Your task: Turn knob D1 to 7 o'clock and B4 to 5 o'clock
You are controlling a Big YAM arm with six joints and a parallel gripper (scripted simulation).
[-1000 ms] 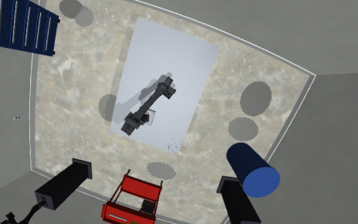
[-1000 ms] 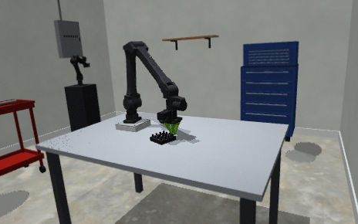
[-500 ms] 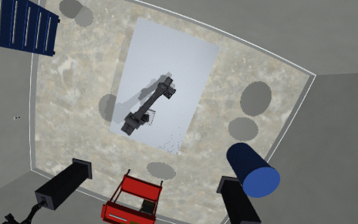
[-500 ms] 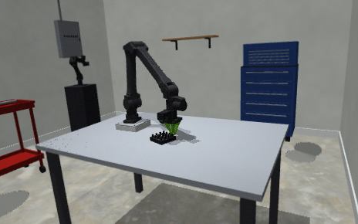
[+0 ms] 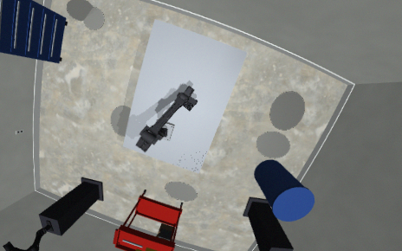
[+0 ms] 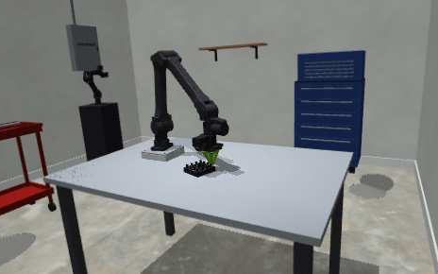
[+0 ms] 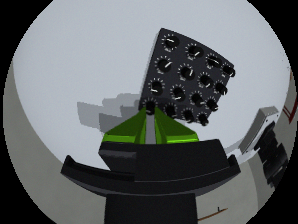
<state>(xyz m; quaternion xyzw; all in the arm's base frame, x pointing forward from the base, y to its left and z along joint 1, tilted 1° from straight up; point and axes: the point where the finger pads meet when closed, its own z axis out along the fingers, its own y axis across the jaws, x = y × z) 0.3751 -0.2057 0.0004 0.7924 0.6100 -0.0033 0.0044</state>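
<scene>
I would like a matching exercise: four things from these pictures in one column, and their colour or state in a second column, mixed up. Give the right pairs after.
Things:
1. pincer
2. knob box
3. cart
4. drawer cabinet

Colour or state:
a. red, beside the table
b. blue, against the wall
c. closed on a corner knob
d. black, standing on the table

Pairs: 1-c, 2-d, 3-a, 4-b
</scene>
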